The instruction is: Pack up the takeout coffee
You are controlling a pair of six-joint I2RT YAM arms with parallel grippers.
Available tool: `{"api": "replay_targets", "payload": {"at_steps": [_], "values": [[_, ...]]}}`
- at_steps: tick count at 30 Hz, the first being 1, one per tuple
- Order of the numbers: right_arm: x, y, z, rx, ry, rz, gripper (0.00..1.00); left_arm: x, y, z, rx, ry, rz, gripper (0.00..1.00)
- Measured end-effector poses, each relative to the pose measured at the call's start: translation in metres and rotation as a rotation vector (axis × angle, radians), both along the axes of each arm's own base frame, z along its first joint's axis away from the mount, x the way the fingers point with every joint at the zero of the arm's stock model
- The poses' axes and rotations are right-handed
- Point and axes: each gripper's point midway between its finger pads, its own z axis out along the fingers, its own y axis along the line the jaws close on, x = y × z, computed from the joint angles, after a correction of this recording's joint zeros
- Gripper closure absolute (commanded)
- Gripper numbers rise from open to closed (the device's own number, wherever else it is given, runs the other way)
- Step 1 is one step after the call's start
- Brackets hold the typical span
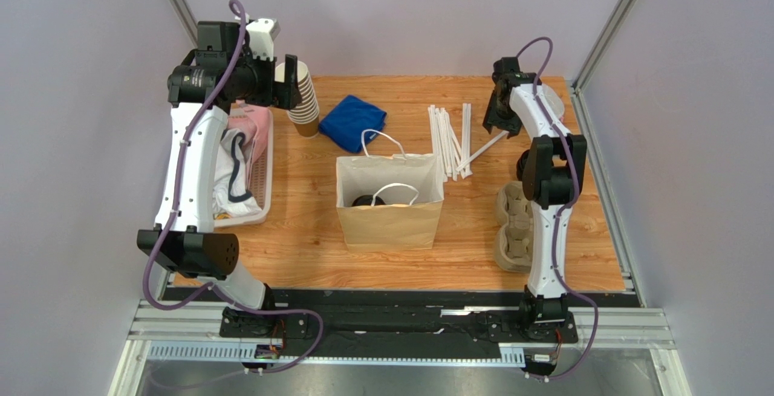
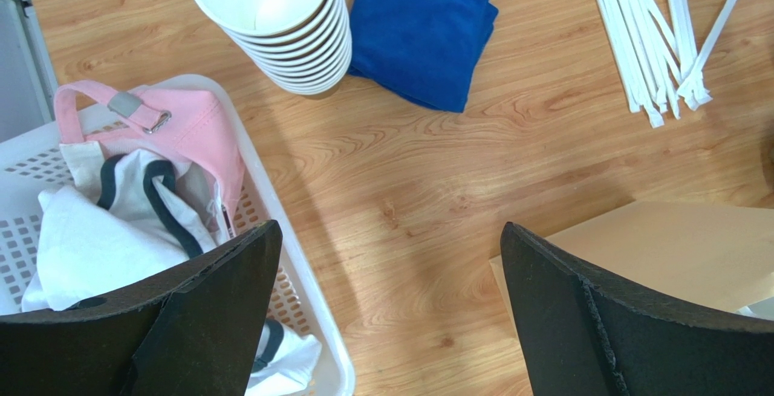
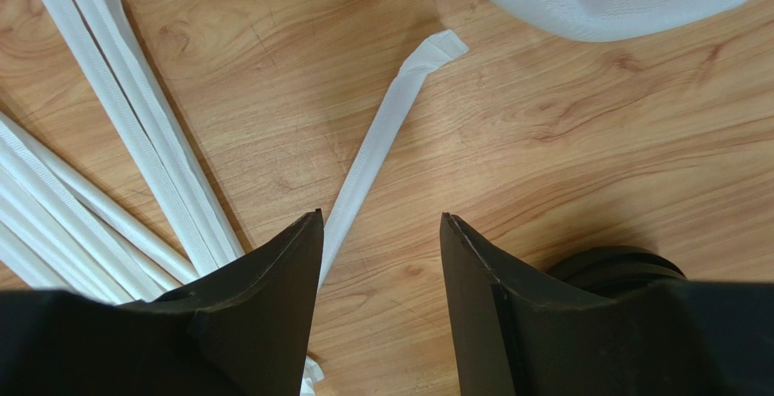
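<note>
the takeout coffee (image 1: 366,201) sits down inside the paper bag (image 1: 389,224) in the middle of the bench (image 1: 300,251), and only its black lid shows, close to one side wall; left tool (image 2: 389,228) is spread wide with nothing in it, hanging over the far left part of the bench above the white basket (image 2: 300,296); the stack of lidless cups (image 2: 282,24) and a folded blue cloth (image 2: 422,29) are just past it; right tool (image 3: 382,216) is near the far right corner, roughly half open; one wrapped straw (image 3: 377,137) lies on the wood and runs in beside one finger, not gripped as far as i can see; the other straws (image 3: 136,142) lie just beside it, toward the middle of the bench
</note>
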Motion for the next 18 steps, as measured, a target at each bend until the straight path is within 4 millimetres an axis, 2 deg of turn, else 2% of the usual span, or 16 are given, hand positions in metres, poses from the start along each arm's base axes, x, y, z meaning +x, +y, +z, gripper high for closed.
{"api": "replay_targets", "payload": {"at_steps": [12,17,18], "values": [[-0.001,0.006,-0.04,0.028,0.072,0.004,0.5,0.003,0.003,-0.012,0.016,0.03,0.01,0.01],[0.0,0.01,-0.044,0.049,0.074,0.003,0.62,0.006,0.004,-0.016,0.024,0.04,0.01,0.01],[0.001,0.011,-0.044,0.056,0.073,0.001,0.68,0.006,0.004,-0.017,0.025,0.042,0.01,0.01]]}}
